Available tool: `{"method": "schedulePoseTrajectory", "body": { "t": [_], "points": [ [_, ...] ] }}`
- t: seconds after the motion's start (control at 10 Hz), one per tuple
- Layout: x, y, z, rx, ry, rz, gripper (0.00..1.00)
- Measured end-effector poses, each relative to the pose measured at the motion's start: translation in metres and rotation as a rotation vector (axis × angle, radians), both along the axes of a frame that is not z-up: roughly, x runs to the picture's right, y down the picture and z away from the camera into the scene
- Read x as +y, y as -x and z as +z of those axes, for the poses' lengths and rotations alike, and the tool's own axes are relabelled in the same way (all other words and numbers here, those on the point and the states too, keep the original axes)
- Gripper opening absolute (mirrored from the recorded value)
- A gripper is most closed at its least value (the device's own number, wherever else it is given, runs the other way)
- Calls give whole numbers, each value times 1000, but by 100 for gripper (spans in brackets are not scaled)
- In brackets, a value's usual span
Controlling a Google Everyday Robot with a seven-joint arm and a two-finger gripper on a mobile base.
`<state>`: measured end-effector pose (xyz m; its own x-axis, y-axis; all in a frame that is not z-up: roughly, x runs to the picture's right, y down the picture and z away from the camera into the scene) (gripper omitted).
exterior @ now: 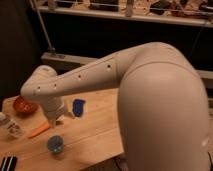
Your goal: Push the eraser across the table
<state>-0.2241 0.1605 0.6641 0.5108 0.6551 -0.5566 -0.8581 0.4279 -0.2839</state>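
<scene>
The pale-wood table (95, 135) fills the lower left of the camera view. A small blue block (78, 106), apparently the eraser, sits near the table's middle. My white arm reaches in from the right. The gripper (54, 121) hangs well above the table, just left of the blue block. The gripper shows below the arm's wrist housing. I cannot tell whether it touches the block.
A red bowl (24, 105) stands at the far left. An orange stick-like item (40, 131) lies in front of the gripper, with a small blue round cup (55, 144) nearer the camera. A pale item (11, 126) and a black object (7, 162) sit at the left edge.
</scene>
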Motion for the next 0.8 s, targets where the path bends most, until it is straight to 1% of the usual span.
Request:
{"method": "schedulePoseTrajectory", "body": {
  "t": [0.1, 0.2, 0.3, 0.4, 0.5, 0.6, 0.7, 0.8],
  "points": [
    [14, 13, 0, -13, 8, -58, 65],
    [34, 30, 0, -28, 25, -131, 65],
    [54, 52, 1, -58, 31, -215, 60],
    [66, 68, 1, -83, 35, -266, 52],
    [78, 86, 2, -110, 36, -320, 42],
    [89, 100, 3, -129, 40, -361, 33],
    [101, 119, 6, -154, 42, -407, 20],
    [109, 130, 10, -168, 45, -429, 11]
  ]
}}
